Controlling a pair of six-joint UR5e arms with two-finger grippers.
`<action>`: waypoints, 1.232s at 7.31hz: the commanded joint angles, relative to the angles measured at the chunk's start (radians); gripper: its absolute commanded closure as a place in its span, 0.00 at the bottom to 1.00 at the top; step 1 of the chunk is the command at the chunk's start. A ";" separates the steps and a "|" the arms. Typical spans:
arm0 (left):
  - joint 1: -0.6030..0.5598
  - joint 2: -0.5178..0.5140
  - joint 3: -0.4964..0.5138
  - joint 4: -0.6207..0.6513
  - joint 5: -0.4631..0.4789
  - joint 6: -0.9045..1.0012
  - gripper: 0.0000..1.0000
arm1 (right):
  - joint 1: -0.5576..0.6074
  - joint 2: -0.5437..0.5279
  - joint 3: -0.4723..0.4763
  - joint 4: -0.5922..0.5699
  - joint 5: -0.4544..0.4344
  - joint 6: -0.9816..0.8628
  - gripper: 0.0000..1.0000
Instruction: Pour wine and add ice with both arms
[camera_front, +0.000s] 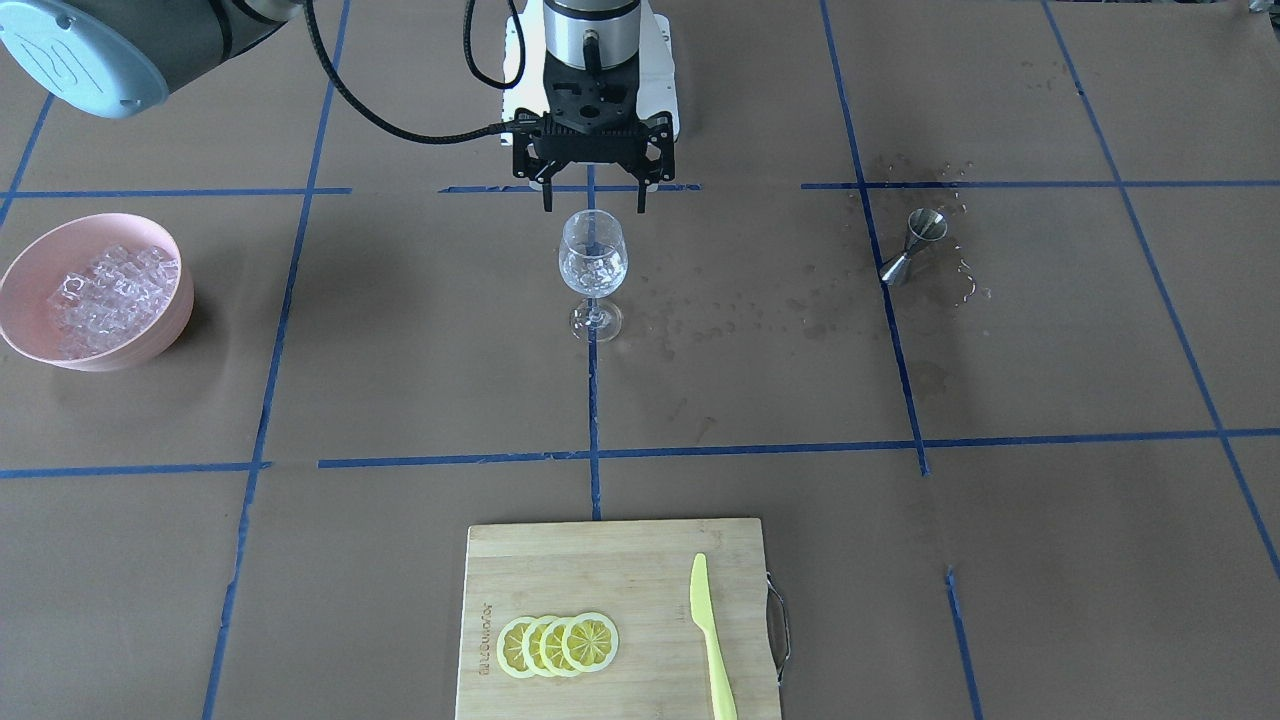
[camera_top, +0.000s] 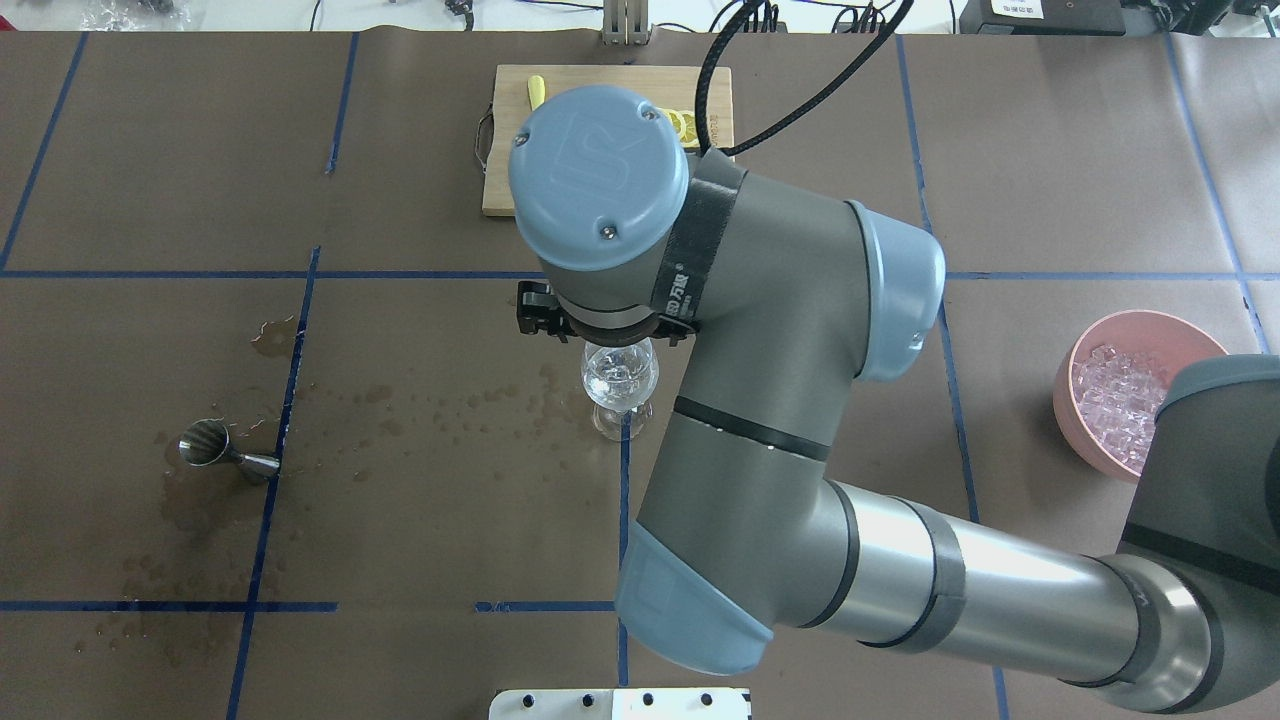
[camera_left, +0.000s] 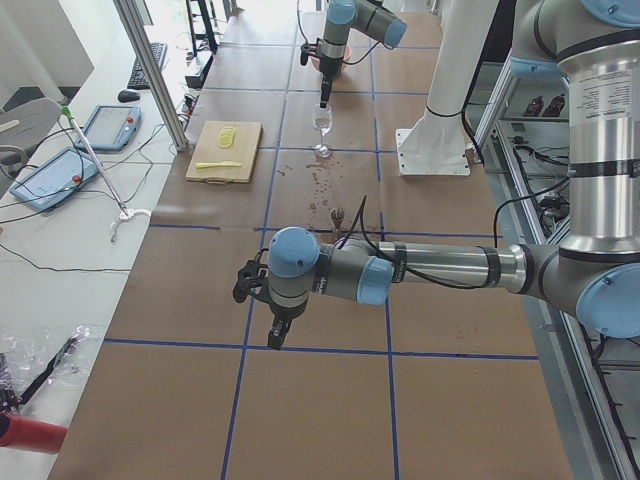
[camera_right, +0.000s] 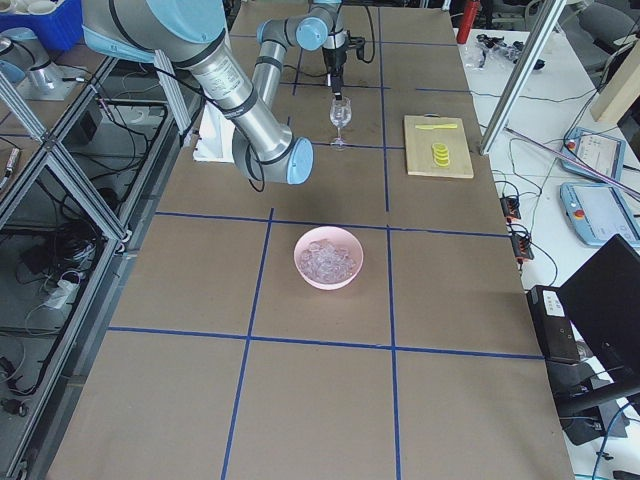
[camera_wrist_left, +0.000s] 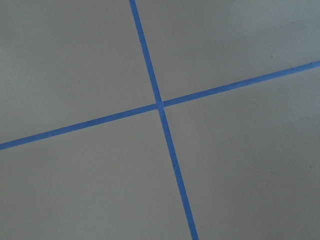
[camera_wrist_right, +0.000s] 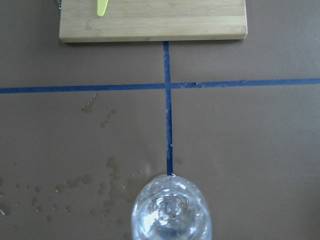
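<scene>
You had the right gripper (camera_front: 595, 203) spread wide and empty directly above the upright wine glass (camera_front: 593, 250), with ice (camera_front: 592, 271) lying inside it.

Front and overhead cameras face oppositely, both showing the glass (camera_front: 593, 262).

There are two silver-grey robot arms (camera_left: 440, 265), one clear stemmed wine glass (camera_front: 592, 262), one round pink bowl (camera_front: 168, 322) heaped with uncountable small clear ice cubes (camera_front: 105, 295), one steel jigger (camera_front: 912, 245), one bamboo cutting board (camera_front: 600, 570), four yellow lemon slices (camera_front: 558, 644) and one yellow-green plastic knife (camera_front: 710, 640).
</scene>
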 joint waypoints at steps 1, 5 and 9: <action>0.000 0.009 0.001 0.000 0.000 0.001 0.00 | 0.123 -0.131 0.147 -0.030 0.082 -0.165 0.00; -0.005 0.020 -0.003 0.000 0.000 0.004 0.00 | 0.525 -0.444 0.191 0.020 0.331 -0.792 0.00; -0.011 0.027 -0.001 0.003 0.002 0.002 0.00 | 0.875 -0.825 0.059 0.212 0.492 -1.355 0.00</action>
